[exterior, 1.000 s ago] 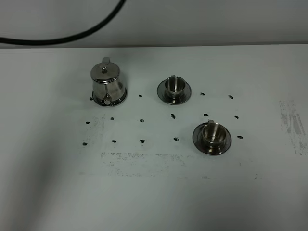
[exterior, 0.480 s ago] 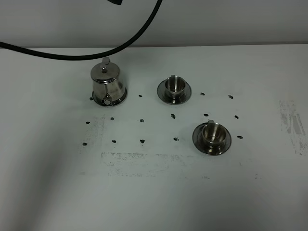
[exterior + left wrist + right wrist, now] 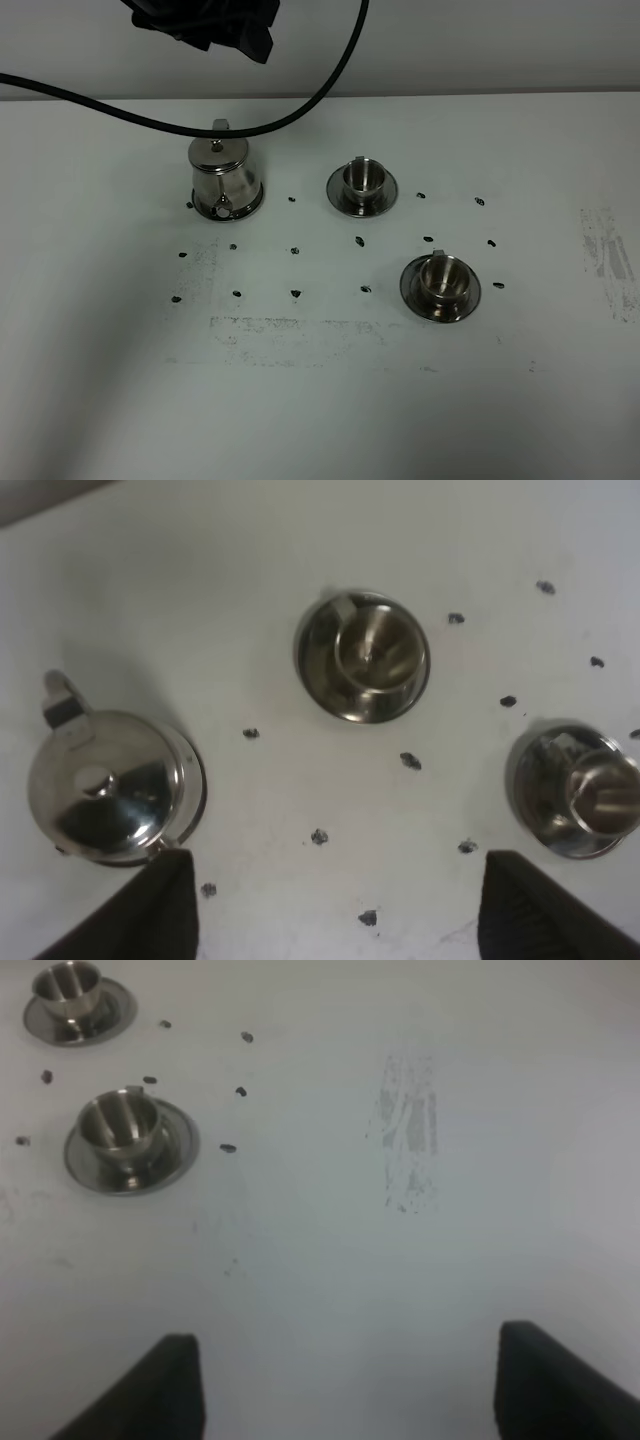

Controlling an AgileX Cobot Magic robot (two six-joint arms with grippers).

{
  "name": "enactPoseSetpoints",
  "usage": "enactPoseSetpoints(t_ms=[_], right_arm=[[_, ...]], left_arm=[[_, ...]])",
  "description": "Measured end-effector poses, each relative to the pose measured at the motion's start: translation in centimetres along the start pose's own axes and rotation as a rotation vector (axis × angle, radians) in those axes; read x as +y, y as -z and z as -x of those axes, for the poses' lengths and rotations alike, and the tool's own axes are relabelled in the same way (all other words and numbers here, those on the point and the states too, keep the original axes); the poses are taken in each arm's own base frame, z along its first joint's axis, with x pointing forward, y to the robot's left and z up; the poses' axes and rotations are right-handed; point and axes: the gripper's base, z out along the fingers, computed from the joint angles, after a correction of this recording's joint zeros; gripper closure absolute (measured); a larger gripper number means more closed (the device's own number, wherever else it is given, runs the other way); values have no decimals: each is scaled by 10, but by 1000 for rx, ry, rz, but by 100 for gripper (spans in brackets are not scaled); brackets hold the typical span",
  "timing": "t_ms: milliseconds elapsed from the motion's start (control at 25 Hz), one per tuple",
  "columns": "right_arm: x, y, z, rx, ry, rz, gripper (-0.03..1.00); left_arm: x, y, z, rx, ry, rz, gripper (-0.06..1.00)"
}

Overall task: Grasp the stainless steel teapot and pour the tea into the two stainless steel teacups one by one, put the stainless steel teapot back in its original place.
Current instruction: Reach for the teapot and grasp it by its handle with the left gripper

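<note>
Standing upright, one teapot (image 3: 225, 185), two teacups (image 3: 363, 177) (image 3: 443, 276) on two saucers (image 3: 336, 192) (image 3: 410, 292), left gripper (image 3: 337, 880), right gripper (image 3: 343, 1360) — both released.

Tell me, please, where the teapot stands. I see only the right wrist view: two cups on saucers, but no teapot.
Observer: In the high view the teapot stands upright on the table, to the left of the far cup and apart from it.
Operator: Is the left gripper holding it?
Observer: No. The left wrist view shows the left gripper open and holding nothing; the teapot is not between its jaws.
Operator: Is the lid on?
Observer: Yes, the lid sits closed on the teapot.
</note>
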Motion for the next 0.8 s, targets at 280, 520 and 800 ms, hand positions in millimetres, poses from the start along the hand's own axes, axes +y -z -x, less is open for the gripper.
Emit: enactPoseSetpoints(t_ms=[280, 520, 800], right_arm=[[0, 0, 0, 0, 0, 0, 38], [0, 0, 0, 0, 0, 0, 38], [0, 0, 0, 0, 0, 0, 38]], left_arm=[[-14, -30, 1, 44, -53, 26, 37], [-2, -39, 15, -77, -145, 255, 37], [0, -73, 23, -113, -220, 355, 38]])
